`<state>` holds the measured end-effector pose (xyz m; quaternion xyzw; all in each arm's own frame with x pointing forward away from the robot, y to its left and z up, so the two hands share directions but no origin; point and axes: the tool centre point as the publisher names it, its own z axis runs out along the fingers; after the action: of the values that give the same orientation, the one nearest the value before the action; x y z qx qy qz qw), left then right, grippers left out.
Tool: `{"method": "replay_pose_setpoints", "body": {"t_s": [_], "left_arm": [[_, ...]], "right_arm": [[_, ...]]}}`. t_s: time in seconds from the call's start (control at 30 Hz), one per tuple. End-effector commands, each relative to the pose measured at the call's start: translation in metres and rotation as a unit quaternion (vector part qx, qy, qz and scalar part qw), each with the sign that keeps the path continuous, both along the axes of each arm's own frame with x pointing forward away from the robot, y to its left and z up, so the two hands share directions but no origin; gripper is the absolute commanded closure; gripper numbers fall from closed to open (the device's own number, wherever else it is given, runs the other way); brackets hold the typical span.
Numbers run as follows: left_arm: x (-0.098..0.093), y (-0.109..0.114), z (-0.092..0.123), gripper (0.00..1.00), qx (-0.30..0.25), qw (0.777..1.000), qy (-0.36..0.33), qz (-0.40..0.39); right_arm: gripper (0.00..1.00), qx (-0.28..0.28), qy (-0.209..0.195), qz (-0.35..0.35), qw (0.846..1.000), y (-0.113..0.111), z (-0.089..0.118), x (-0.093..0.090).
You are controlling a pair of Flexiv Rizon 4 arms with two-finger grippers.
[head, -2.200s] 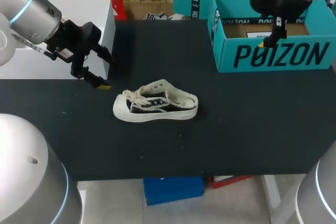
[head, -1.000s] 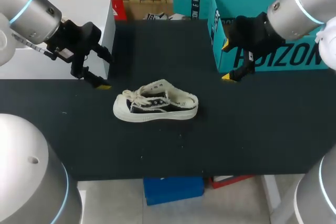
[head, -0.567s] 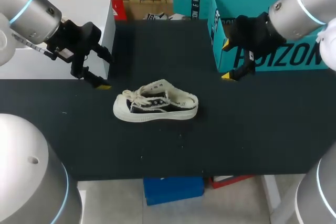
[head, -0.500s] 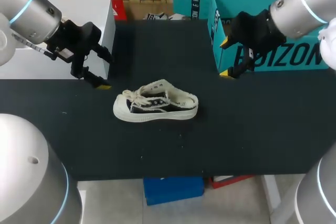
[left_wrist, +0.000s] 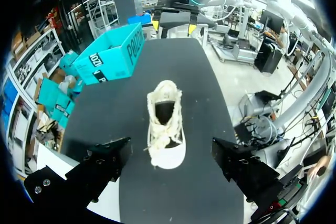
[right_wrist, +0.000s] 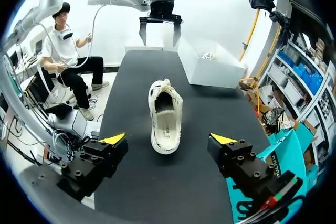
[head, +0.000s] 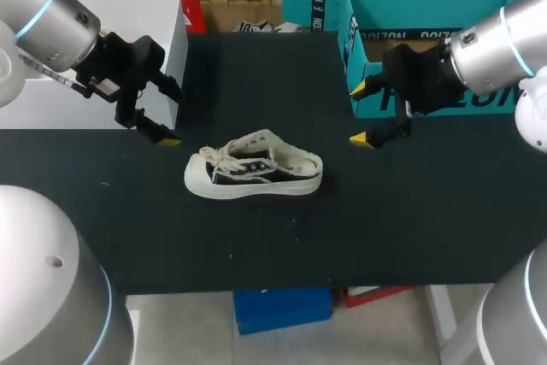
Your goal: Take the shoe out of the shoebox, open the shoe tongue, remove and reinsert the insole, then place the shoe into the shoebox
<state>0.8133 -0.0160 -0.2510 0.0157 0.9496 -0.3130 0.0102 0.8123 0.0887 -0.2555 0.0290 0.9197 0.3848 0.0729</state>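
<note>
Two sets of fingers spread, empty: my left end effector [head: 171,115] and right end effector [head: 359,114] flank the sneaker [head: 254,166] on the tabletop [head: 385,211].

Both arms hovering, both hands spread wide.
The left arm [head: 43,10] is hanging in from the left side, the left hand [head: 169,114] gaping with fingers well apart; the right arm [head: 496,49] is hanging in from the right, the right hand [head: 359,114] gaping too, yellow tips apart.
</note>
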Motion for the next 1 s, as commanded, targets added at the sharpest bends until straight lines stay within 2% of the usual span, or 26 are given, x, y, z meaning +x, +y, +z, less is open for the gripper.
{"method": "replay_pose_setpoints", "body": {"t_s": [0.03, 0.23, 0.3, 0.43, 1.0], "left_arm": [[0.000, 0.000, -0.001, 0.00, -0.001, 1.000, -0.002, 0.000], [0.000, 0.000, -0.001, 0.00, -0.001, 1.000, -0.002, 0.000], [0.000, 0.000, -0.001, 0.00, -0.001, 1.000, -0.002, 0.000], [0.000, 0.000, -0.001, 0.00, -0.001, 1.000, -0.002, 0.000], [0.000, 0.000, -0.001, 0.00, -0.001, 1.000, -0.002, 0.000]], "right_arm": [[0.00, 0.026, -0.002, 0.002, 1.000, 0.011, -0.016, -0.001], [0.00, 0.031, 0.006, 0.009, 0.999, 0.025, -0.042, -0.003], [0.00, 0.007, 0.012, 0.017, 1.000, 0.029, -0.053, -0.003], [0.00, 0.002, 0.015, 0.028, 0.999, 0.039, -0.073, -0.002], [0.00, 0.046, 0.022, 0.051, 0.997, 0.057, -0.123, 0.020]]}}
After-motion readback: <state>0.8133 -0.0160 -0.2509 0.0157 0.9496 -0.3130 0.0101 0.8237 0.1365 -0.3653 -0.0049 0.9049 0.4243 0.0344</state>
